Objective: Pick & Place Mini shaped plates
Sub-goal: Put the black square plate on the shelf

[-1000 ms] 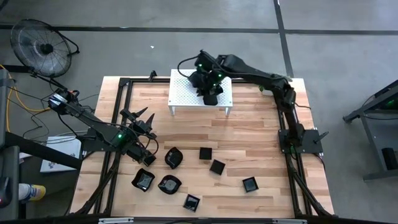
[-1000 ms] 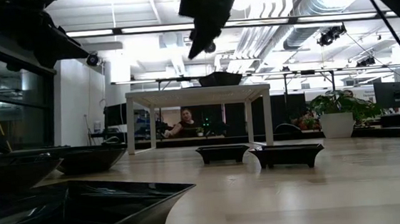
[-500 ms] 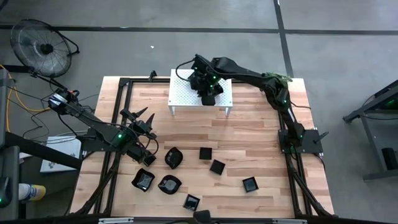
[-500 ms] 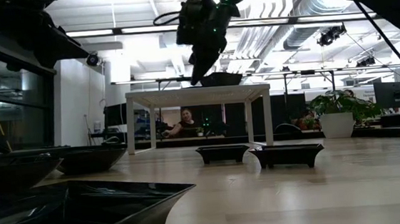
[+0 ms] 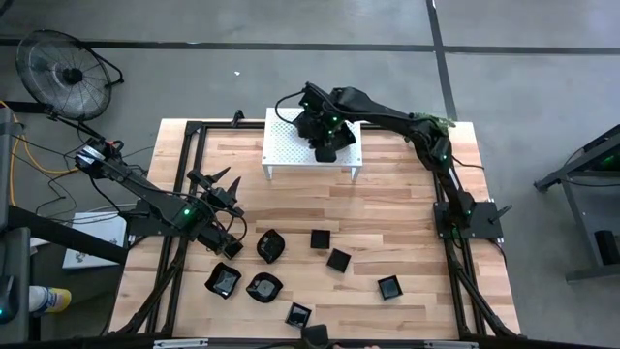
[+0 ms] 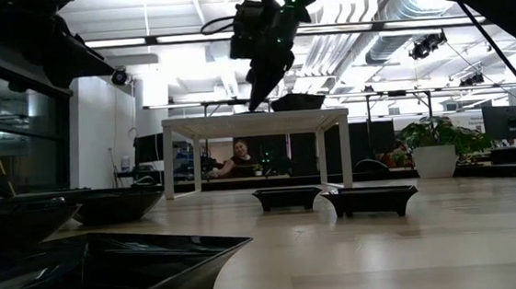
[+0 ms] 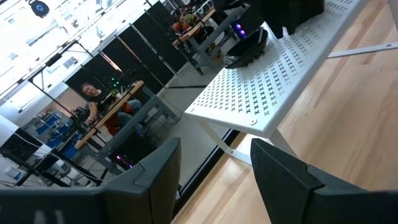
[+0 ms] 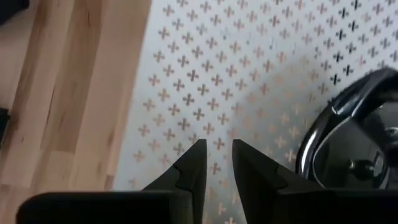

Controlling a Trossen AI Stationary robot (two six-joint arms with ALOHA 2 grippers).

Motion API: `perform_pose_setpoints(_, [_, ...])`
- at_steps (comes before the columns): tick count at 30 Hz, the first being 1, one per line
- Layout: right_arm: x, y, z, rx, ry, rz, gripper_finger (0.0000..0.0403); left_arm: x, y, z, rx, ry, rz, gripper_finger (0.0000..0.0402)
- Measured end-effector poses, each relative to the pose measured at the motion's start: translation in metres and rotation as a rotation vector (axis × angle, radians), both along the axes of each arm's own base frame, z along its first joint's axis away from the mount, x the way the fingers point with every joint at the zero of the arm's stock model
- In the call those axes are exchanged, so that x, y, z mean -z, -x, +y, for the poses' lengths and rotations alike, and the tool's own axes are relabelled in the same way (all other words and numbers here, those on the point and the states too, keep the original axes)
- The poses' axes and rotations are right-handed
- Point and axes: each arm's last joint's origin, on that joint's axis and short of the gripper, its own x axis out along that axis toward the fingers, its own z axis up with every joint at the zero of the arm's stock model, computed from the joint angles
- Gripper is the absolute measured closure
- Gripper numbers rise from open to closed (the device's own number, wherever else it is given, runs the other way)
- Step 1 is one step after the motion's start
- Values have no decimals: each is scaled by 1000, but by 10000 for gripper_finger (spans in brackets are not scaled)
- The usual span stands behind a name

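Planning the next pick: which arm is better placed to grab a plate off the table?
Left, probably. The left gripper hangs open beside the plates on the table, while the right gripper is over the white stand, holding nothing.

Both arms were dark, near-black, built of slim jointed links on black frame mounts bolted at the bench edges. Left arm (image 5: 145, 199): green indicator lights glowed near the wrist; a bundle of loose cables and a small white-and-blue fitting sat at its base end. Right arm (image 5: 407, 121): green lights on the wrist housing, a green plant behind the elbow joint. Left tool (image 7: 214, 165): two broad, flat, matte black fingers with pointed tips. Right tool (image 8: 216, 158): two narrower black fingers, tips stepped and notched.
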Motion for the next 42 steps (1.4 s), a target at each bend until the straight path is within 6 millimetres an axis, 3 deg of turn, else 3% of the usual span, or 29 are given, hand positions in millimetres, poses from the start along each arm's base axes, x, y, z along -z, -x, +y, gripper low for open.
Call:
perform_pose_setpoints(6, [-32, 11, 8, 23, 88, -47, 331, 0, 0, 0, 0, 16, 7, 213])
perform_pose_setpoints(15, [-108, 67, 23, 106, 164, -151, 331, 1, 0, 0, 0, 22, 9, 213])
perform_pose_setpoints(21, [-125, 100, 36, 160, 77, -83, 331, 1, 0, 0, 1, 45, 20, 213])
perform_pose_setpoints(29, [-111, 102, 62, 136, -74, 53, 331, 2, 0, 0, 1, 63, 30, 213])
perform_pose_setpoints(35, [-71, 99, 87, 94, -87, 84, 331, 4, 0, -1, 2, 115, 69, 213])
perform_pose_setpoints(42, [-31, 114, 119, 95, -35, -49, 331, 6, 0, -2, 5, 192, 101, 213])
